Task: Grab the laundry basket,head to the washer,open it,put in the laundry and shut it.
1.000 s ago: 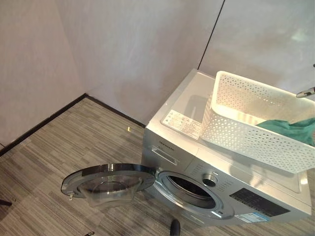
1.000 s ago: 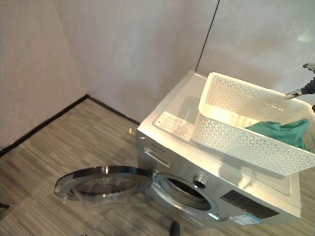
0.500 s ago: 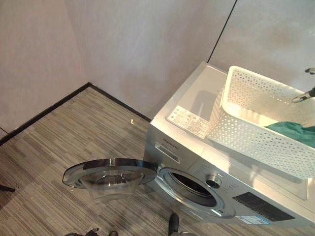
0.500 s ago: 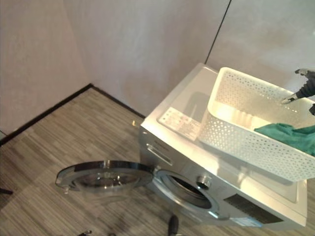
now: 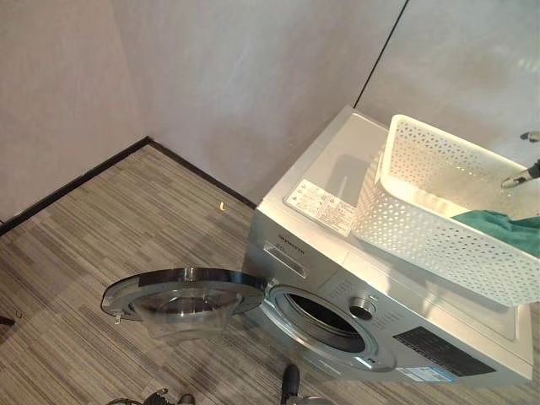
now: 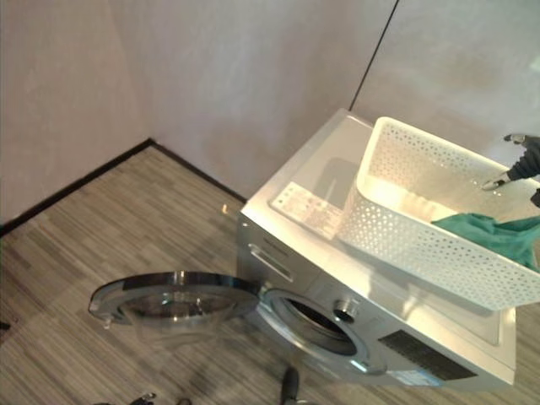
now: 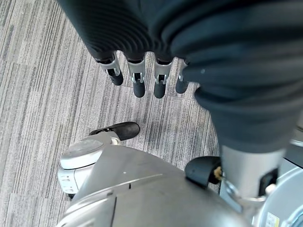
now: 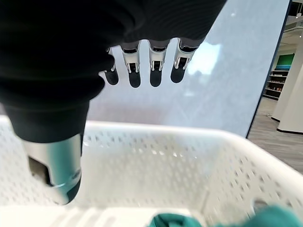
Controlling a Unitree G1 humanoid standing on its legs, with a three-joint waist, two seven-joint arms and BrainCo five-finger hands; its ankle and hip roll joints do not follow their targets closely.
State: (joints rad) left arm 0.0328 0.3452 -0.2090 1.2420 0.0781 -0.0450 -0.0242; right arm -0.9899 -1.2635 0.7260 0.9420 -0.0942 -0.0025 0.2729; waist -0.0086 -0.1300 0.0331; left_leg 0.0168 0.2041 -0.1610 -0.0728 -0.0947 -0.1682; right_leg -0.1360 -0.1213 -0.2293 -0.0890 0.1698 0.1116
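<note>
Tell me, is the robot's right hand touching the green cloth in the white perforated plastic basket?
Apart. In the right wrist view, the right hand hangs open above the basket, with the green cloth well below its fingertips.

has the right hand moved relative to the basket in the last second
Yes, slightly. The right hand now hangs lower against the white laundry basket's far rim, nearer the green cloth. The camera also shifted, so I judged against the basket.

**A showroom-like laundry corner**

I'm looking at a silver front-loading washer [image 5: 371, 321] standing alone on grey striped carpet [image 5: 110, 228] against bare pale walls [image 5: 245, 76]. Past a wall panel, my right wrist view shows shop shelving [image 8: 279, 78] in an open hall.
</note>
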